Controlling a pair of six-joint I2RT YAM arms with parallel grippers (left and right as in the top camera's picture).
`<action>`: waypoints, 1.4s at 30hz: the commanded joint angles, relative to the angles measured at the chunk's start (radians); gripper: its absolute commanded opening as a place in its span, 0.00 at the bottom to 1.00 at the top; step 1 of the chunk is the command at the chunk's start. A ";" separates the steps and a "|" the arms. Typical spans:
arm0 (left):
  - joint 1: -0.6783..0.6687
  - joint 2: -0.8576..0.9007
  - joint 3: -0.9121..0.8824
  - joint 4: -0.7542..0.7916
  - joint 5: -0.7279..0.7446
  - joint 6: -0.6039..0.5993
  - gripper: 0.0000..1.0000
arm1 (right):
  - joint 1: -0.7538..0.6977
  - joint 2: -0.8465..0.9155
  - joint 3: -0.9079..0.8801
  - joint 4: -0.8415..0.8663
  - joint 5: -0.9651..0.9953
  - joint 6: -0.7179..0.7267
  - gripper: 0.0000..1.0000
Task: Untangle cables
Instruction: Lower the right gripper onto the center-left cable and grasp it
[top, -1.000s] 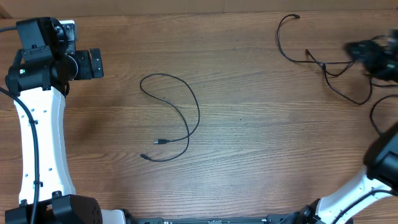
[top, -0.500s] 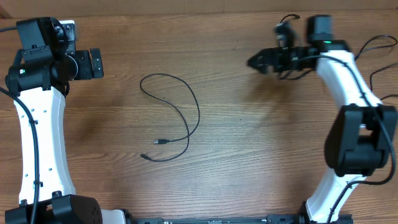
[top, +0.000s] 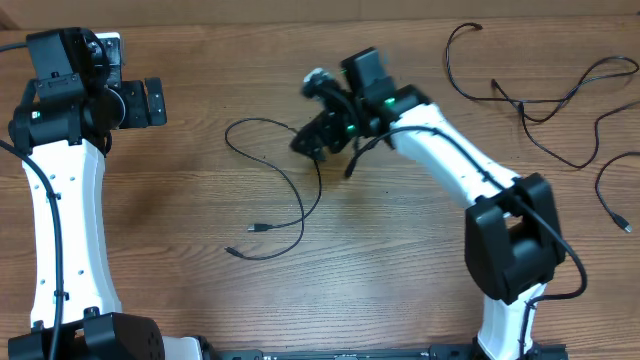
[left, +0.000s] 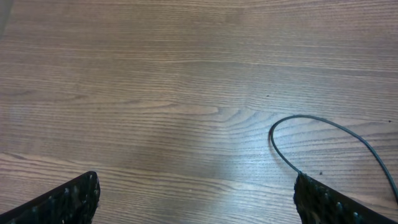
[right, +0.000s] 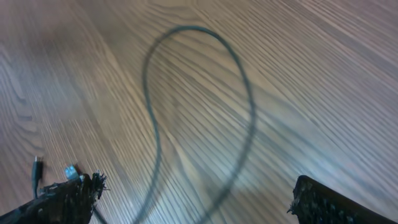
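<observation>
Left gripper (top: 155, 102): jaws spread as wide as they go, nothing between them. It sits at the far left of the wooden surface (top: 420, 260), well apart from every cable. In my left wrist view, the gripper (left: 202, 205) shows only its two fingertips at the bottom corners, with bare wood between them. The end of a cable bend (left: 323, 127) lies ahead to the right, not touching.

Right gripper (top: 305, 143): jaws likewise fully apart and empty. It is above the upper right part of the looped cable (top: 319, 192), which lies flat near the middle of the surface. Its two plug ends (top: 258, 229) are at the lower left of the loop. In the right wrist view the gripper (right: 199, 202) frames the blurred loop (right: 205, 93) without contact. It is well above the surface.

Other cables (top: 520, 105) lie crossed over one another at the far right corner. One more cable (top: 600, 185) runs along the right edge.
</observation>
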 joint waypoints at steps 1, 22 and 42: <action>-0.002 -0.005 0.008 0.001 -0.003 -0.013 1.00 | 0.053 0.047 0.008 0.040 0.046 -0.003 1.00; -0.002 -0.005 0.008 0.001 -0.003 -0.013 0.99 | 0.244 0.244 0.008 0.367 0.056 0.027 0.96; -0.002 -0.005 0.008 0.002 -0.003 -0.013 0.99 | 0.259 0.282 0.008 0.417 0.076 0.026 0.79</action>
